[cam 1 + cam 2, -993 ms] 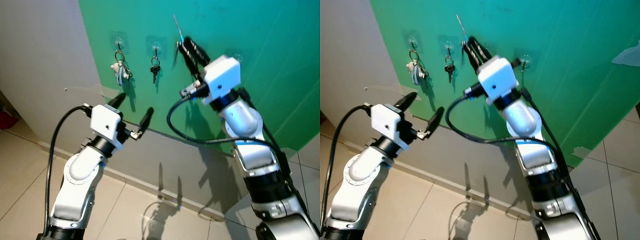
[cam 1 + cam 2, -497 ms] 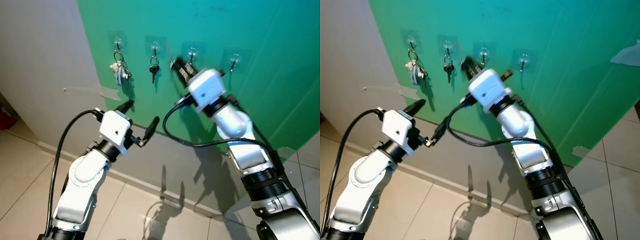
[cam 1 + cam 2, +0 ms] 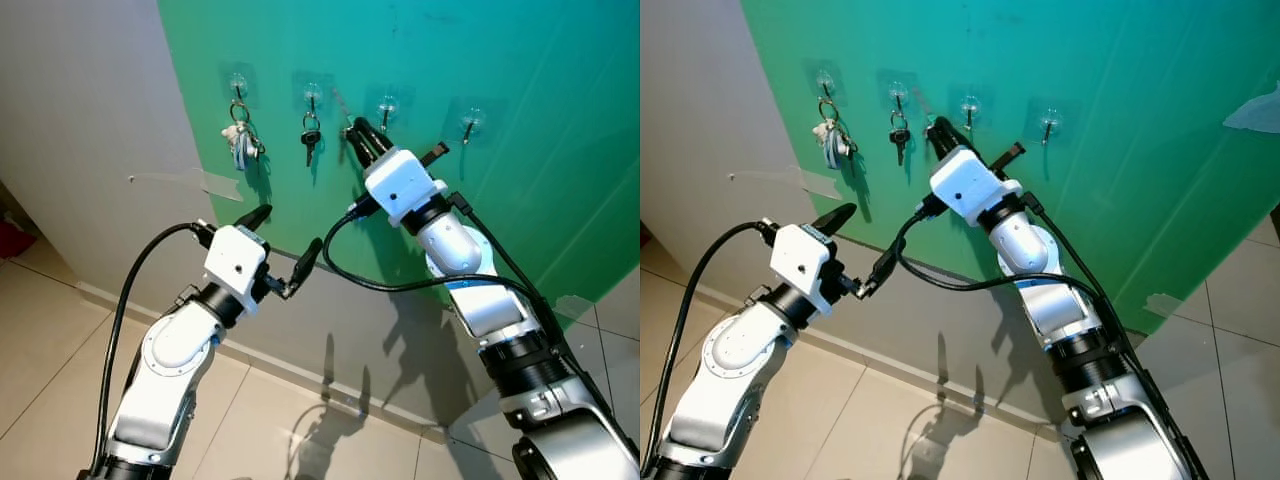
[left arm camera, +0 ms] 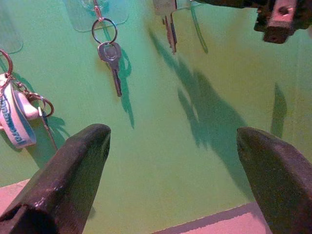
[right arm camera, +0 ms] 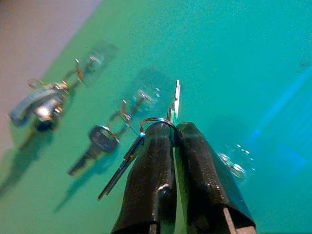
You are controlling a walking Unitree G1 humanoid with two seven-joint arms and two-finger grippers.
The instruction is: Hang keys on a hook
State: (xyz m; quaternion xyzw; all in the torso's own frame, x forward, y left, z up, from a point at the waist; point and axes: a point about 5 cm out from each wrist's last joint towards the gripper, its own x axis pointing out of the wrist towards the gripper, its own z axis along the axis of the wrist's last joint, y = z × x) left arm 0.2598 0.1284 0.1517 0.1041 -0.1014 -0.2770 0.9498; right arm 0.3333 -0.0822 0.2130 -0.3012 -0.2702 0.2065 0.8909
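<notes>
Four clear hooks sit in a row on the green wall panel (image 3: 520, 60). The first holds a key bunch with a blue tag (image 3: 241, 142), the second a single key (image 3: 311, 135). The third hook (image 3: 386, 104) and the fourth hook (image 3: 470, 119) are bare. My right gripper (image 3: 356, 134) is shut on a key ring with keys (image 5: 174, 101), held up just left of and below the third hook, one key pointing upward. My left gripper (image 3: 283, 236) stands open lower down, in front of the panel's bottom edge, with nothing between its fingers.
A grey wall (image 3: 80, 100) with a strip of clear tape (image 3: 203, 183) lies left of the panel. Beige floor tiles (image 3: 40, 330) run below the baseboard. Black cables (image 3: 370, 283) loop from both wrists.
My right gripper has come down with the keys from over the third hook to just left of and below it. My left arm has shifted slightly right.
</notes>
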